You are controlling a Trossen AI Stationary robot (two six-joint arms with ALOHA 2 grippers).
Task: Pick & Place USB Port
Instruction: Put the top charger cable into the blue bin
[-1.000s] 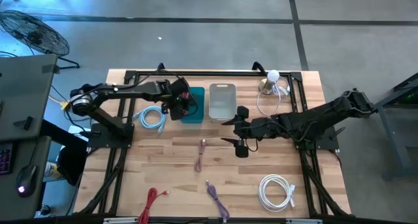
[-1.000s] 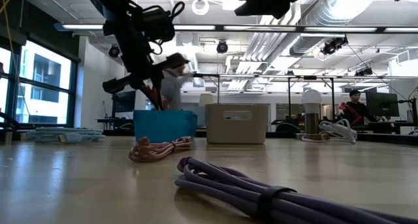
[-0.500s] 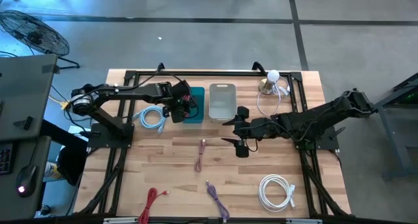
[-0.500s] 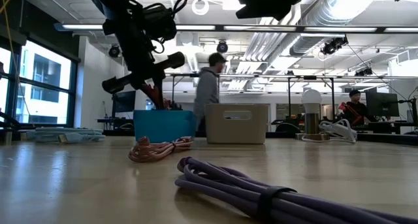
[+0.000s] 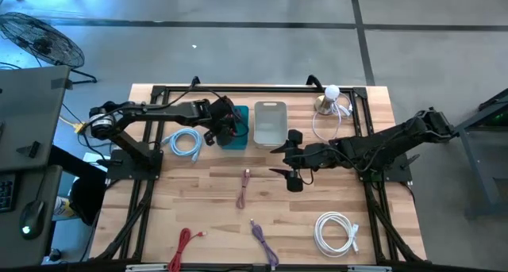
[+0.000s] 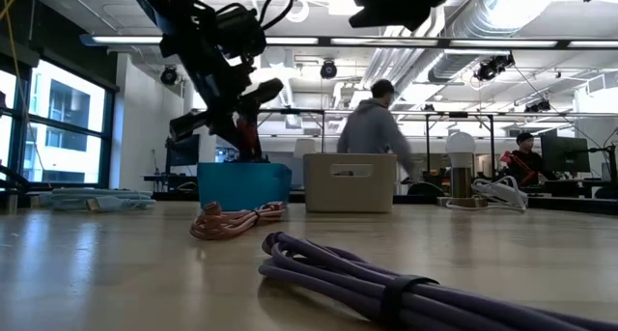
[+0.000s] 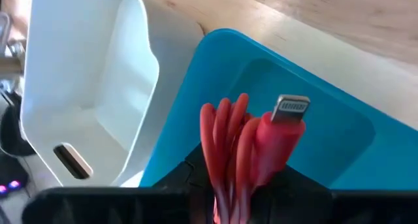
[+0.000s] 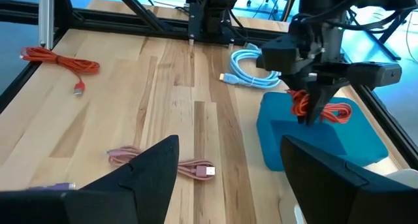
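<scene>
Blue bin (image 5: 236,132), upper centre of high view, beside white bin (image 5: 269,122).

Left gripper (image 8: 312,113) above the blue bin, clamped on coiled red cable (image 7: 243,149); lower inside the walls, then release.

Right gripper (image 5: 289,172) mid-table, parted, empty.

Grey floor (image 5: 238,50) is surrounding the table, crossed by dark lines. A fan (image 5: 36,38) is standing at far left. Ceiling ducts (image 6: 541,22) are running overhead, windows (image 6: 58,119) are glowing left, and a person (image 6: 372,128), possibly walking, is passing behind.
</scene>
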